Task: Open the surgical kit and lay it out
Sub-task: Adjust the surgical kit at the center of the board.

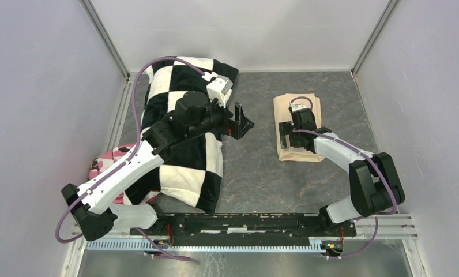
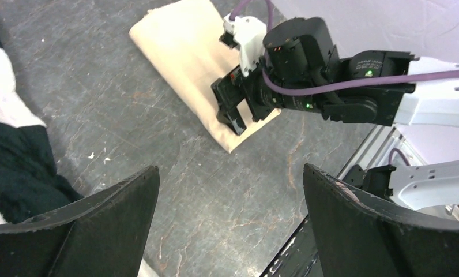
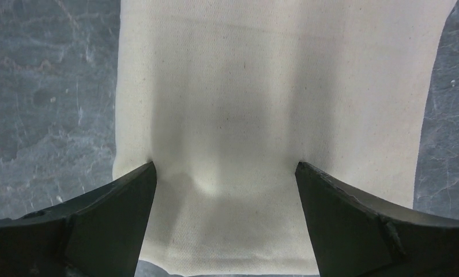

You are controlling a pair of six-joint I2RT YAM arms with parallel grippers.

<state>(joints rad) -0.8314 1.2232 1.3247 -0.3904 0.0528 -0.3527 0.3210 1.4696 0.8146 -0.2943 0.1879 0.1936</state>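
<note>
The surgical kit [image 1: 299,154] is a beige cloth wrap, folded shut and lying flat on the dark table right of centre. My right gripper [image 1: 285,137] stands open over its near left part. In the right wrist view both fingertips [image 3: 136,187] rest on the cloth [image 3: 273,86], spread wide, with a small dent in the fabric between them. My left gripper [image 1: 242,122] hovers open over bare table between the pillow and the kit. The left wrist view shows the wrap [image 2: 181,52] ahead, with the right gripper [image 2: 234,114] on its near corner.
A black-and-white checkered pillow [image 1: 184,179] lies at the left under my left arm. A pink camouflage cloth [image 1: 109,158] pokes out beside it. Grey walls close the table on three sides. The mounting rail [image 1: 244,222] runs along the near edge.
</note>
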